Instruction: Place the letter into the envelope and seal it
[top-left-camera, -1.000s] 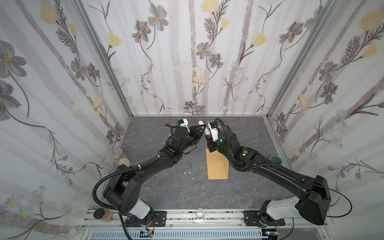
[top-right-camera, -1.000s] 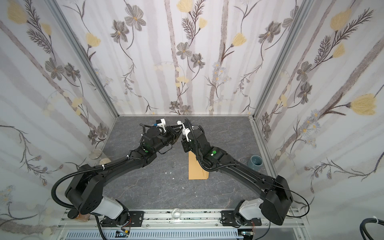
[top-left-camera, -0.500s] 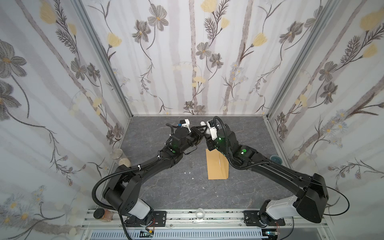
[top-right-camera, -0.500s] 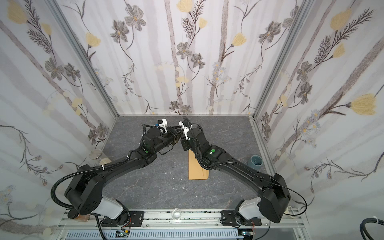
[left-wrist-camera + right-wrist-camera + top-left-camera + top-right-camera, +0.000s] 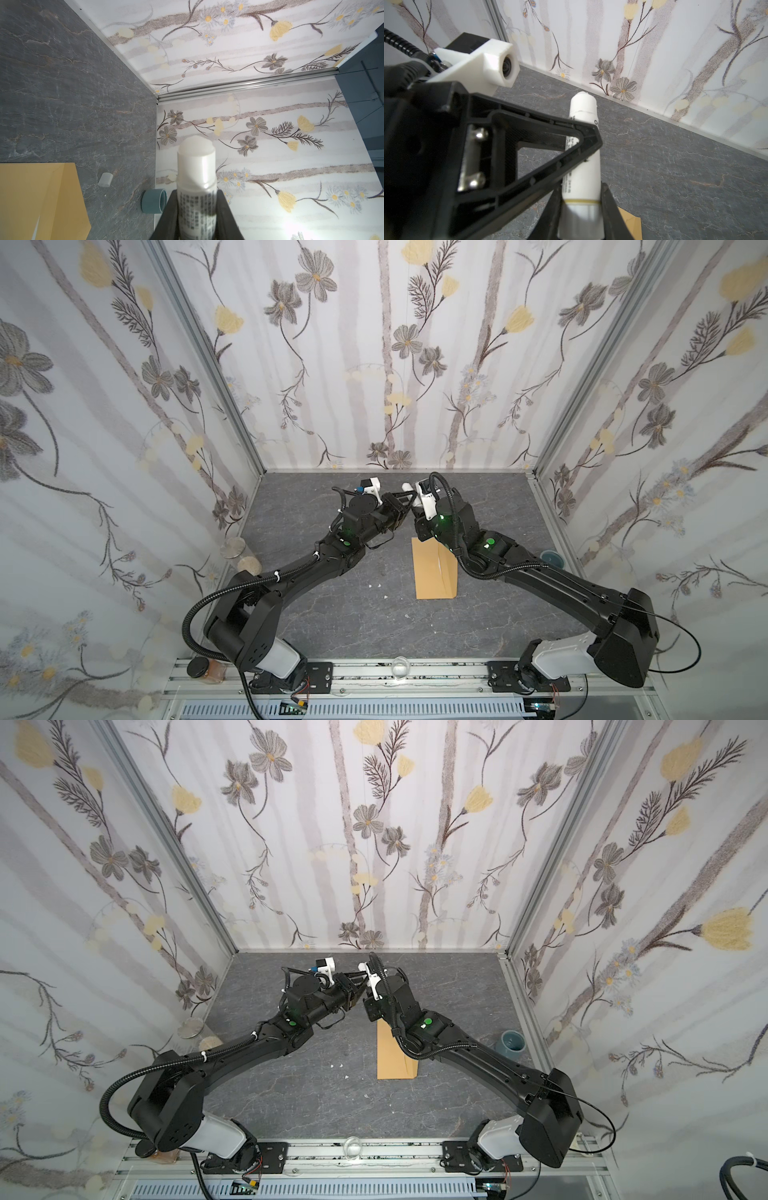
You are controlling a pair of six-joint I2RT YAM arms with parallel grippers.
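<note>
A white glue stick [image 5: 196, 166] with its cap off is held above the table between both arms. My left gripper [image 5: 196, 193] is shut on its printed body. My right gripper [image 5: 580, 190] is shut on its grey base end [image 5: 580, 216], just behind the left fingers [image 5: 579, 143]. In a top view the stick's tip [image 5: 406, 488] points toward the back wall. The tan envelope [image 5: 434, 568] [image 5: 395, 1052] lies flat on the table below the right arm, which covers its far end; a corner of the envelope [image 5: 631, 224] shows under the stick. The letter is hidden.
A clear cap [image 5: 105, 179] lies on the grey table beside the envelope [image 5: 41, 197]. A blue-grey cup [image 5: 550, 559] [image 5: 513, 1046] stands by the right wall. Two jars [image 5: 235, 547] stand by the left wall. Small white crumbs [image 5: 376, 585] lie left of the envelope.
My right gripper's jaws have come in onto the glue stick's base. Both arms have stayed almost where they were.
</note>
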